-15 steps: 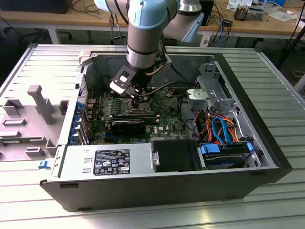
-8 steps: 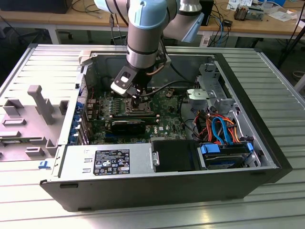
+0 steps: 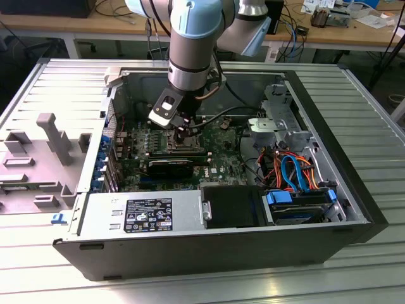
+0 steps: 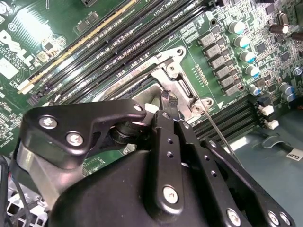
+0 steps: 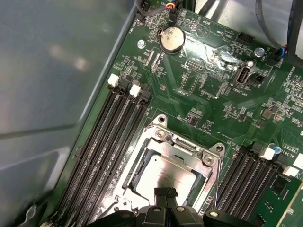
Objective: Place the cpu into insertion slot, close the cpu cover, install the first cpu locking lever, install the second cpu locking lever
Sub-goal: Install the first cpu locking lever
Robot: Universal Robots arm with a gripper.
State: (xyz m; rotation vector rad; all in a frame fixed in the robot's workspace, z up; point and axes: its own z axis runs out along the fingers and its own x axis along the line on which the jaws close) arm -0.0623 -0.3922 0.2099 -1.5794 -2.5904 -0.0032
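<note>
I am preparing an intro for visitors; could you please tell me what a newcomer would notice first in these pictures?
First, the pale-blue robot arm reaching into the open computer case in the exterior view. In the first wrist view, the gripper sits at the edge of the silver cpu, framed by the cpu cover. Blue and orange cables stand out at the exterior view's right.

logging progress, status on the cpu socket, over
gripper shut, tip low at edge of cpu cover. cpu seated in insertion slot, cover lying over it. thin lever rod beside the cover, no obstruction seen.
</note>
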